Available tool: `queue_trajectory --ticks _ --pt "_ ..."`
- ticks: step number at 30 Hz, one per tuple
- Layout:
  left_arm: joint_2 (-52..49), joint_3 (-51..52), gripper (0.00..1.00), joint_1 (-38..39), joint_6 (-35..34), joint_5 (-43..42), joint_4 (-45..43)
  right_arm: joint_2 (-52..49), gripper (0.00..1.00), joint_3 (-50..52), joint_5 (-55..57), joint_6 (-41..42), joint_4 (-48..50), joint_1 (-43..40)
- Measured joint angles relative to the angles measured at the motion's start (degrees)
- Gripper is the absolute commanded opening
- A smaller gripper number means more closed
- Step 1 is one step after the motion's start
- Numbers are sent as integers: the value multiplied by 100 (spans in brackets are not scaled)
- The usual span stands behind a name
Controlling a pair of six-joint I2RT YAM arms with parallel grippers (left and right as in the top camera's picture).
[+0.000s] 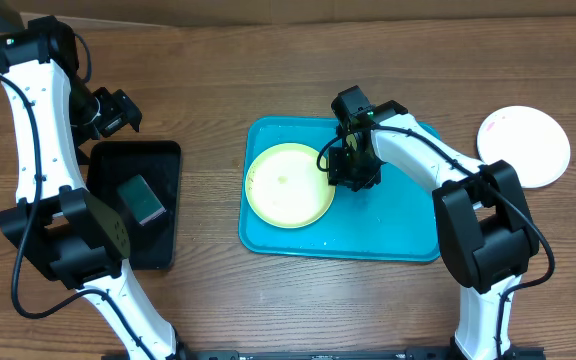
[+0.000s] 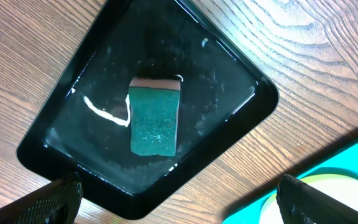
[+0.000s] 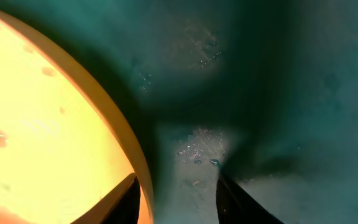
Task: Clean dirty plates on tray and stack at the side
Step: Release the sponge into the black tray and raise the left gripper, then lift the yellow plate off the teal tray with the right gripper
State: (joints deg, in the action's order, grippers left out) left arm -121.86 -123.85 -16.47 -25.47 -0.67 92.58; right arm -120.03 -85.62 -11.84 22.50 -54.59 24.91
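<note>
Yellow-green plate point(image 1: 288, 185) lies flat in the left half of the turquoise tray point(image 1: 388, 235). Right claw point(image 1: 348, 170) sits low at that plate's right edge. Its fingers point(image 3: 126, 202) are parted (one over the rim, the other over the wet tray floor) and grip nothing. White plate point(image 1: 524, 145) rests on the desk point(image 1: 268, 60) just right of the tray, with a faint pink mark. Left claw point(image 1: 118, 110) is well left of the tray, spread wide and empty, above the black tray point(image 1: 163, 160) holding a green sponge point(image 1: 141, 198).
</note>
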Motion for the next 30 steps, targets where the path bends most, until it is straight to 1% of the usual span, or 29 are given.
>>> queue_trajectory --ticks 3,6,8,9,11,17,21,26,30 --pt "0 0 100 0 2 0 0 0 41 28 0 -2 66 0" --pt "0 0 100 0 2 0 0 15 33 136 -11 -9 232 0" --pt "0 0 100 0 0 0 0 55 25 225 -44 7 328 -2" --pt "0 0 100 0 2 0 0 81 16 286 -63 31 367 -2" --pt "0 0 100 0 2 0 -2 94 4 345 -116 39 372 0" --pt "0 0 100 0 2 0 0 105 4 330 -243 111 280 -11" --pt "0 0 100 0 2 -2 0 87 4 35 -35 125 -295 -13" --pt "0 0 100 0 2 -7 -2 79 4 -850 748 131 -1189 -39" --pt "0 0 100 0 0 -20 -2 173 4 -1502 1696 199 -1762 -146"
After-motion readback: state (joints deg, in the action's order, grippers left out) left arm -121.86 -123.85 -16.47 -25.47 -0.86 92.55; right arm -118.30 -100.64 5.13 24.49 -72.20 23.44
